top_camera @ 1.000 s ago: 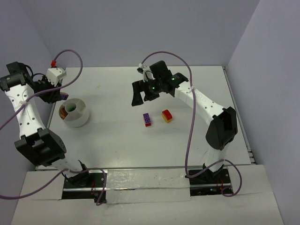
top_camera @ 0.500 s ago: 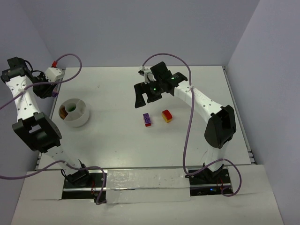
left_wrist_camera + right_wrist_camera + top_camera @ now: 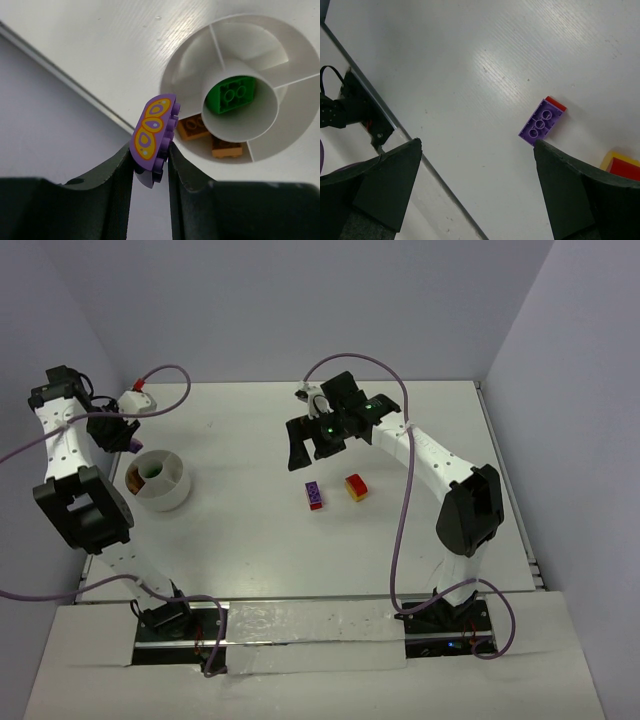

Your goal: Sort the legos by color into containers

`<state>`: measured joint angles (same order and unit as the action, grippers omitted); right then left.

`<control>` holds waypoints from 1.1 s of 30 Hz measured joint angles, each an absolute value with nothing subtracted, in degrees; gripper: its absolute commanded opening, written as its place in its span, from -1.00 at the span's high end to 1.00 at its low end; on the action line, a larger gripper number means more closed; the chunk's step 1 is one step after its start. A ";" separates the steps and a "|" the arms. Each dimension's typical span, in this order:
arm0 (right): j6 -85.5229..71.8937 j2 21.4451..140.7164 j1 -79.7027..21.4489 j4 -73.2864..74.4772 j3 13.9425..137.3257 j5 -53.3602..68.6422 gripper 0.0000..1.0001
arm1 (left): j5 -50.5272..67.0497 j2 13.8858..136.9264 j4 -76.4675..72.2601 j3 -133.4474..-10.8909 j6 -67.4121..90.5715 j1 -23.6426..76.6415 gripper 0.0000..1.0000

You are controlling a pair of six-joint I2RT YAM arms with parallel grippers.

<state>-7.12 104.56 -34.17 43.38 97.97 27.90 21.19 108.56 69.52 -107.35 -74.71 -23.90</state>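
Observation:
My left gripper [image 3: 127,439] is shut on a purple curved brick [image 3: 152,134] with an orange-and-yellow pattern, held just beyond the far-left rim of the white tub [image 3: 160,495]. In the left wrist view the tub [image 3: 300,55] has a centre cup holding a green brick [image 3: 231,95] and an outer section holding two orange bricks [image 3: 194,127]. My right gripper [image 3: 303,448] is open and empty, above the table just beyond a purple brick [image 3: 314,495] that lies on a red piece. A red-and-yellow brick [image 3: 356,487] lies to its right. Both show in the right wrist view: purple [image 3: 541,121], red-and-yellow [image 3: 622,166].
Grey walls close in the table on the left, far and right sides. The table's left edge [image 3: 75,85] runs close by the tub. A purple cable [image 3: 405,500] hangs along the right arm.
The left arm has come down, with the purple brick still held next to the tub. The right arm has barely moved.

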 measured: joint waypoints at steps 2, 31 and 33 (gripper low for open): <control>-6.95 104.61 -34.17 43.38 97.97 27.92 -1.00 | 21.19 109.08 69.57 -106.70 -74.91 -23.21 0.88; -6.32 106.28 -34.13 44.47 98.37 28.44 -1.00 | 20.52 113.98 72.16 -106.65 -77.06 -21.08 0.10; -6.31 106.28 -34.13 44.48 98.37 28.49 -1.00 | 20.31 114.24 72.59 -106.95 -77.11 -21.08 0.01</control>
<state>-6.31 106.28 -34.13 44.48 98.37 28.49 20.31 114.24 72.59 -106.95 -77.11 -21.08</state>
